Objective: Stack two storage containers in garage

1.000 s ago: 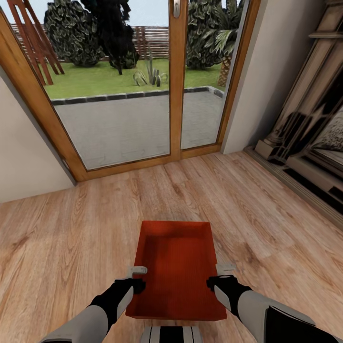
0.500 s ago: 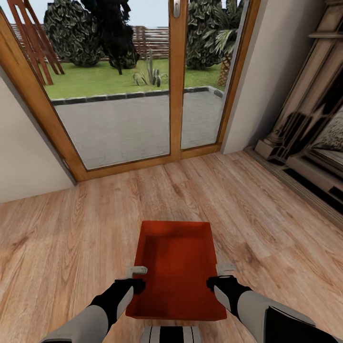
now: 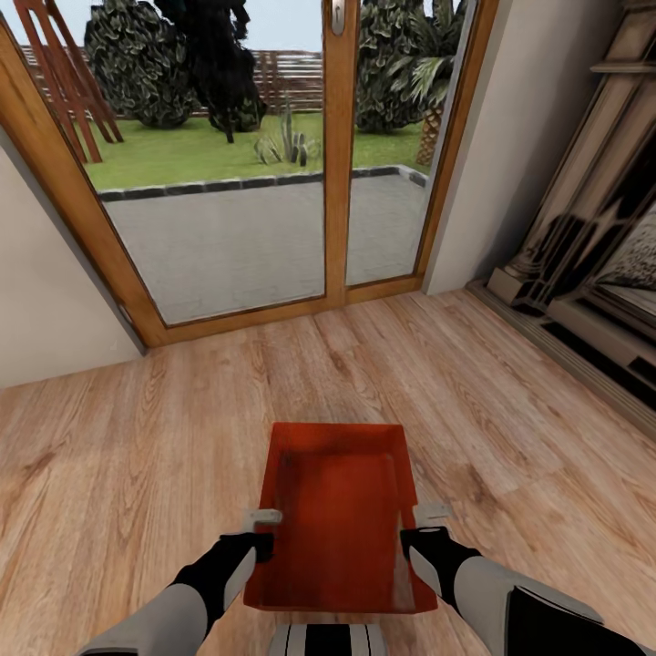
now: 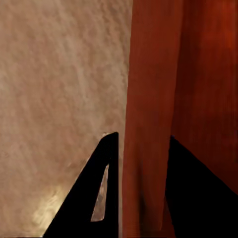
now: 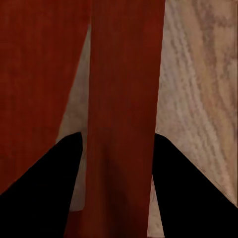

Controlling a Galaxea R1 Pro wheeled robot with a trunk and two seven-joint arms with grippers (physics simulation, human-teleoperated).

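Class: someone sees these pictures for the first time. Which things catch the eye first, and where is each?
The orange-red storage container sits low and central, held between the left gripper and right gripper, whose fingers straddle its side walls. Beyond it, across the wood plank floor, glass doors show a green garden.

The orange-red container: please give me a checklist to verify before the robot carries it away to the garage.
1. Left claw closed on the left wall of the container: ok; the left wrist view shows the wall between its fingers.
2. Right claw closed on the right wall: ok.
3. Container lifted off the wood floor: cannot tell.
4. Container level: not ok, it looks tilted.
5. Second container located: cannot tell.
6. Route to the garage: cannot tell; the glass doors are ahead.
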